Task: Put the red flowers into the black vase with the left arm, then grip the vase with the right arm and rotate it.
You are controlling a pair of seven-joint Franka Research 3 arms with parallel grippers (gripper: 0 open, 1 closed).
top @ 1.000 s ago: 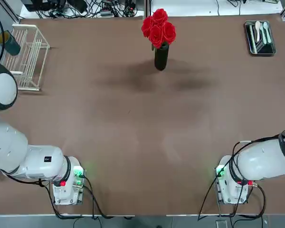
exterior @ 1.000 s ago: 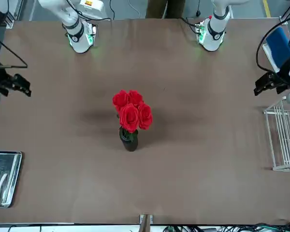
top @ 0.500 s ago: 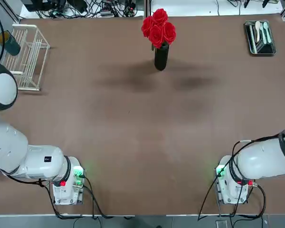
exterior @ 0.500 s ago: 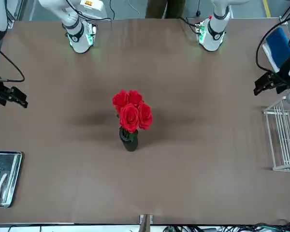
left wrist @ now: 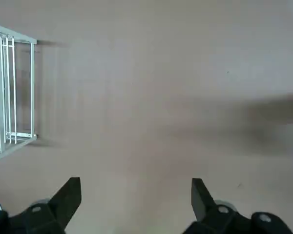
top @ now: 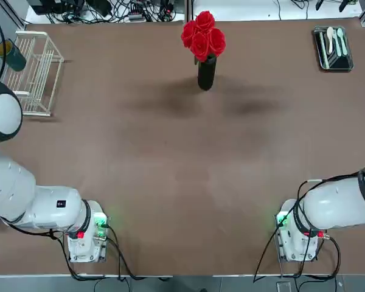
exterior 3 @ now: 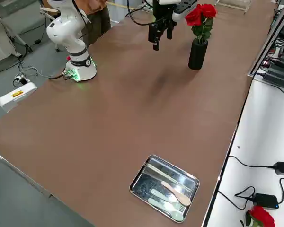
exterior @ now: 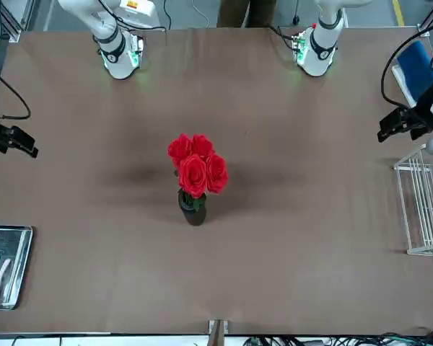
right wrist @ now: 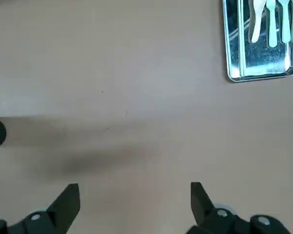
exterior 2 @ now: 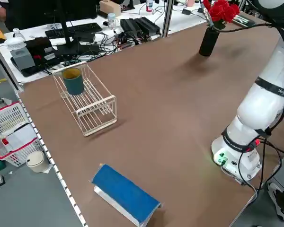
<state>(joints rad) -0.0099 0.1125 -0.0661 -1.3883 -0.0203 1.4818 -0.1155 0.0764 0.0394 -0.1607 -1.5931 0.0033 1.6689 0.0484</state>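
- You work over a wide brown table [top: 170, 182] whose matte top fills most views.
- At its far edge you see a white bench [exterior 2: 61, 42] crowded with a keyboard [exterior 2: 78, 30], power strips [exterior 2: 139, 26] and tangled cables [top: 128, 11].
- A white wire rack [exterior 2: 87, 101] sits near one side of the table, with a dark green cup [exterior 2: 74, 81] in it.
- A blue box [exterior 2: 125, 194] lies near that side's edge.
- A metal tray [exterior 3: 164, 187] with pale spoons rests at the opposite side.
- Beyond the table you have grey floor [exterior 3: 19, 56], with a white device [exterior 3: 16, 94] lying on it.
- A white basket [exterior 2: 9, 132] stands on the floor beside the table.
- Light is even, with soft shadows.
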